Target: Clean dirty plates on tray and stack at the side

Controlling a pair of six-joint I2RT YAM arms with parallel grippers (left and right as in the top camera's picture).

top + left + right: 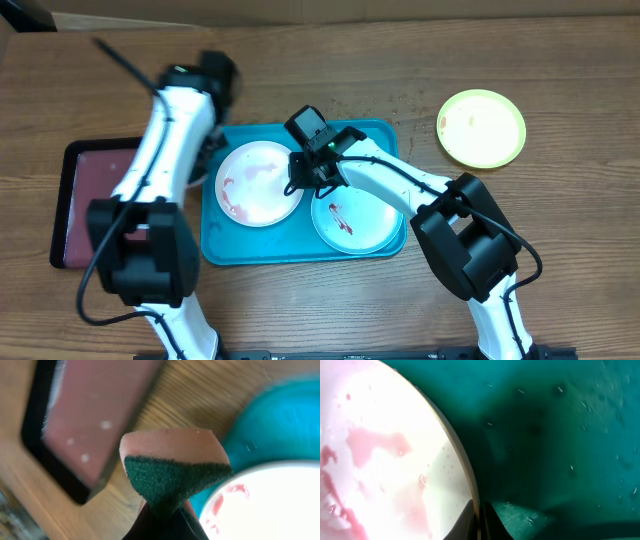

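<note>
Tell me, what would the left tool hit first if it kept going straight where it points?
Its sponge would likely land on the bare wooden table, in the gap between the maroon tray and the turquoise tray, though depth is unclear.

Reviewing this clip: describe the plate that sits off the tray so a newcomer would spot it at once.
Find the blue tray in the middle of the wooden table, then look to its right and toward the far edge, onto bare wood. A round plate lies there alone. It is yellow-green, while the white plate and the pale mint plate both lie on the tray.
</note>
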